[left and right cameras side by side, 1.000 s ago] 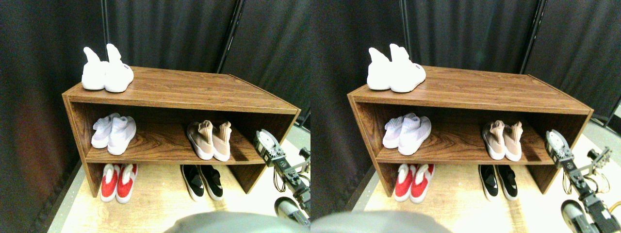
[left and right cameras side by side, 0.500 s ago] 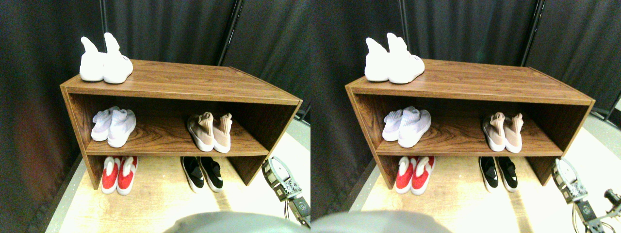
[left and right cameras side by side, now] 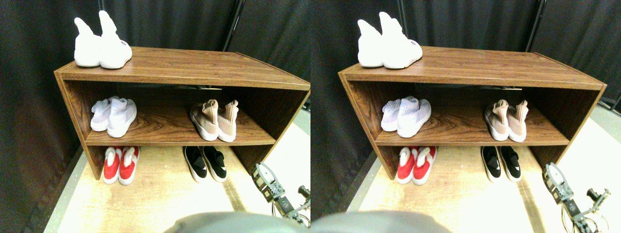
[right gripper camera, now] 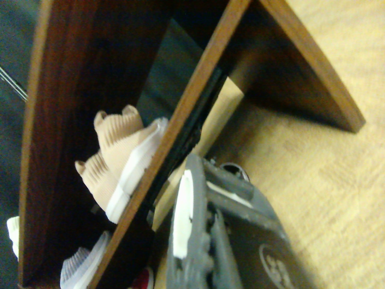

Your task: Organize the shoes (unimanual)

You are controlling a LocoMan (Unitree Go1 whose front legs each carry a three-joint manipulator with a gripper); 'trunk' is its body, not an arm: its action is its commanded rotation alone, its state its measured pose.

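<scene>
The beige-tan shoes [left and right cameras side by side: 215,121] stand side by side on the right of the middle shelf, heels toward me. Directly below them, the black shoes [left and right cameras side by side: 206,163] with white soles sit as a pair on the floor under the rack. My right gripper [left and right cameras side by side: 262,178] hangs low over the floor, in front of the rack's right side panel, apart from both pairs and with nothing in it. In the wrist view the beige-tan shoes [right gripper camera: 120,159] show behind the shelf board [right gripper camera: 198,96], with the gripper [right gripper camera: 201,198] in front of that board's edge.
The wooden rack [left and right cameras side by side: 184,73] has a top board, a middle shelf and side panels. A white high-cuff pair [left and right cameras side by side: 99,46] stands on top at the left, a pale white pair [left and right cameras side by side: 113,116] on the middle shelf's left, a red-and-white pair [left and right cameras side by side: 120,165] below. Black curtains hang behind.
My gripper has dropped from beside the middle shelf's right end down to floor level. The whole picture has also shifted with the camera. The shoes stay put.
</scene>
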